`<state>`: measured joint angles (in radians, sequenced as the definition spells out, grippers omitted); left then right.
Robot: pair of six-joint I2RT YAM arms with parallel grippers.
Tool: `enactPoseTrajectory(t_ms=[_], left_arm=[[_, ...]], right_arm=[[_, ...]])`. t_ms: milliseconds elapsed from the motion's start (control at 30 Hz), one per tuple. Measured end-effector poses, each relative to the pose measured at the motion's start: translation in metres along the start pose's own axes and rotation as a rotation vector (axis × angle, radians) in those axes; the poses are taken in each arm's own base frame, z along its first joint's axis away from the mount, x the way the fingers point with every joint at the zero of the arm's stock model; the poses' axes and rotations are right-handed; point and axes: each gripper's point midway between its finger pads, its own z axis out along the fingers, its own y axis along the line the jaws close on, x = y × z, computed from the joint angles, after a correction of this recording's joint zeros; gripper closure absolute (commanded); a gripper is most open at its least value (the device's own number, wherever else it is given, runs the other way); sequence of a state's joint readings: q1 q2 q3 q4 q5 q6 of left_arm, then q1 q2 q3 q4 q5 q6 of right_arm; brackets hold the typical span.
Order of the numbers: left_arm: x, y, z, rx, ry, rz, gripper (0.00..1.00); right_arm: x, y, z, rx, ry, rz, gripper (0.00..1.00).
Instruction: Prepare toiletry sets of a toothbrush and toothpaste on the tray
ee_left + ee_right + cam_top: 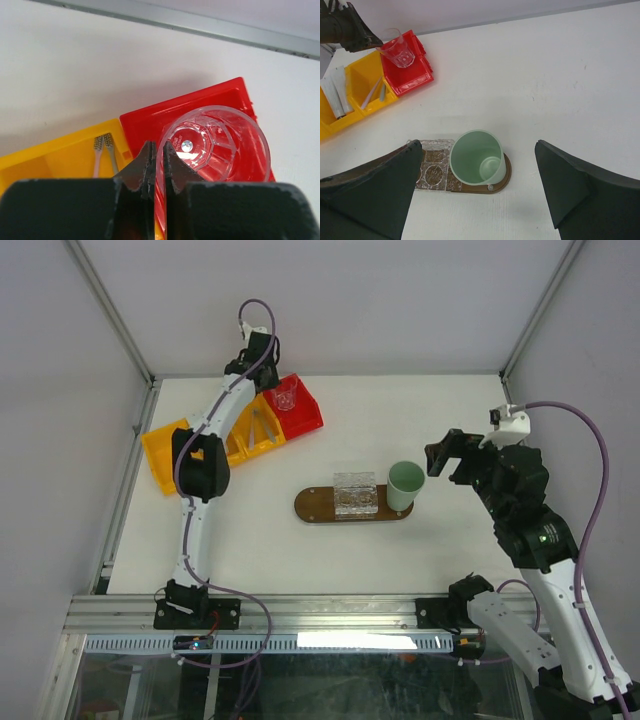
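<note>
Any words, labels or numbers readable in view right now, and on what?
No text can be read.
Tiny print by the round sticker in the base of the clear glass: too blurred to read.
Any print on the toothpaste tubes: too small to tell.

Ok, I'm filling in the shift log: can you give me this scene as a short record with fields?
left claw: shut on the rim of the glass, at the red bin
right claw: open, near the cup, holding nothing
tray: carries the cup and a clear patterned dish
yellow bins: toothbrushes in one compartment, tubes in the next
sets on tray: none yet
</note>
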<state>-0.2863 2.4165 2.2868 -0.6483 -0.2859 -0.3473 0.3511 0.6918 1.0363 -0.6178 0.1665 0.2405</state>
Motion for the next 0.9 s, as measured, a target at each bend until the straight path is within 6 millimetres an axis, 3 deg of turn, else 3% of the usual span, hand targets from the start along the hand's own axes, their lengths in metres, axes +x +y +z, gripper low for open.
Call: enactPoseTrajectory(t_ms=[167,367,467,633,900], left_arm=[[-0.037,-0.003,-0.041,0.024,-0.063,-0.018,1.0],[-0.098,-0.003,-0.132,0.079,-0.194,-0.056,1.0],[-0.104,0.009,-0.181,0.093,-0.223,-0.069,1.0],[-0.072,0.037,-0.245,0.096,-0.202,-0.072,1.0],[0.03,0.07,-0.305,0.135,-0.084,-0.074,1.0]], right_arm=[[-0.001,0.0,-0.002,-0.002,-0.007,0.002,0.01],[-0.004,0.0,-0.005,-0.005,-0.018,0.003,0.01],[-0.005,0.0,-0.008,-0.006,-0.02,0.003,0.01],[-0.01,0.002,-0.016,-0.021,-0.037,0.007,0.01],[-0.01,0.001,-0.023,-0.022,-0.039,0.002,0.01]])
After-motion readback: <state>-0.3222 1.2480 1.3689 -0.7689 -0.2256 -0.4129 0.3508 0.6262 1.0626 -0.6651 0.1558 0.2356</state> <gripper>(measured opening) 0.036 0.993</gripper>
